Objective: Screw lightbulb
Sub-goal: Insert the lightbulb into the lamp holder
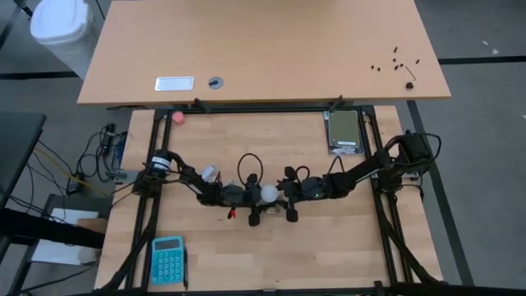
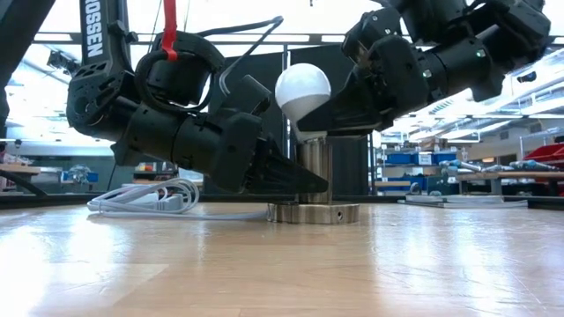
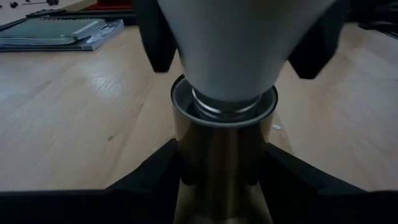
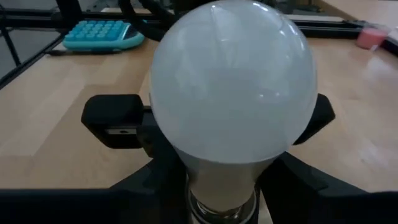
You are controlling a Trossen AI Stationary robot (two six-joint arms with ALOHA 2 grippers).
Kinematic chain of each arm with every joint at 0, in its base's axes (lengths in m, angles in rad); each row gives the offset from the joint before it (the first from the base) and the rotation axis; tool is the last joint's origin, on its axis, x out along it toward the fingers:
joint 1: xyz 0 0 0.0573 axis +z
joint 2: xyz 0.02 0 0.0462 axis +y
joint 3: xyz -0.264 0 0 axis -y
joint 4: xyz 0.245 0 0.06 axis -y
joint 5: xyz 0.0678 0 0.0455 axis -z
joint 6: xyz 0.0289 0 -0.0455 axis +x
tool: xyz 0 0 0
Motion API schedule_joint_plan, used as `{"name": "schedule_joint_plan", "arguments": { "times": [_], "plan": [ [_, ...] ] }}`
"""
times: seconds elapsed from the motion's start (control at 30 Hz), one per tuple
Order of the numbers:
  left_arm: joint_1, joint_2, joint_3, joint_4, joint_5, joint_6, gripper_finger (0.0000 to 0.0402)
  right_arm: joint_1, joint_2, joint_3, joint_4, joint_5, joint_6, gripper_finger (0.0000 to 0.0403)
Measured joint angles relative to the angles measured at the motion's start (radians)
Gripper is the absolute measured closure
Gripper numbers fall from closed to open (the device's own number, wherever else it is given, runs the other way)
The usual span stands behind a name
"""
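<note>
The white lightbulb (image 2: 303, 88) stands with its silvery screw base (image 3: 224, 107) in the mouth of an upright metal socket (image 2: 314, 172), whose round foot (image 2: 314, 213) rests on the wooden table. My left gripper (image 3: 224, 186) comes from the table's left, low down, and is shut on the socket's barrel. My right gripper (image 4: 224, 186) comes from the table's right, higher up, and is shut on the bulb's neck. In the high view both grippers (image 1: 246, 197) (image 1: 283, 196) meet at the bulb (image 1: 269, 194). My left gripper pinches the socket's barrel (image 3: 186, 162) between its two fingers, one on each side. The fingers come almost level from the table's left, slanting slightly down. The socket stands upright on its foot on the table. My right gripper pinches the lightbulb's tapering neck (image 4: 186, 163), below the globe, between its two fingers (image 3: 155, 43). The fingers come from the table's right, slanting slightly down. The bulb stands globe up with its screw base in the socket's mouth.
A white cord (image 2: 150, 198) lies coiled on the table behind the left arm. A blue calculator (image 1: 167, 259) sits near the front left corner, a pink ball (image 1: 178, 117) at the far left, a grey booklet (image 1: 345, 131) at the far right.
</note>
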Motion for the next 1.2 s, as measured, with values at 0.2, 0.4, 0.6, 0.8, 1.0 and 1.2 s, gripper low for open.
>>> {"name": "schedule_joint_plan", "arguments": {
  "times": [0.2,0.4,0.6,0.8,1.0,1.2],
  "plan": [
    [0.0,0.0,0.0,0.007,-0.024,-0.002,0.0213,0.023,0.0,-0.051,0.09,0.085,0.023,0.0212],
    [0.0,0.0,0.0,0.008,-0.066,-0.026,0.0213,0.021,0.024,-0.051,0.099,0.101,0.046,0.0212],
    [0.0,0.0,0.0,0.008,-0.094,-0.046,0.0213,0.019,0.047,-0.034,0.098,0.114,0.06,0.0214],
    [-0.001,0.0,0.0,0.008,-0.105,-0.048,0.0213,0.019,0.044,-0.034,0.09,0.116,0.061,0.0225],
    [0.0,0.0,0.0,0.011,-0.128,-0.065,0.0213,0.011,0.044,-0.034,0.081,0.133,0.191,0.0201],
    [0.0,0.0,0.001,0.008,-0.202,-0.093,0.0213,0.021,0.044,-0.002,0.015,0.196,0.24,0.0163]
  ]
}}
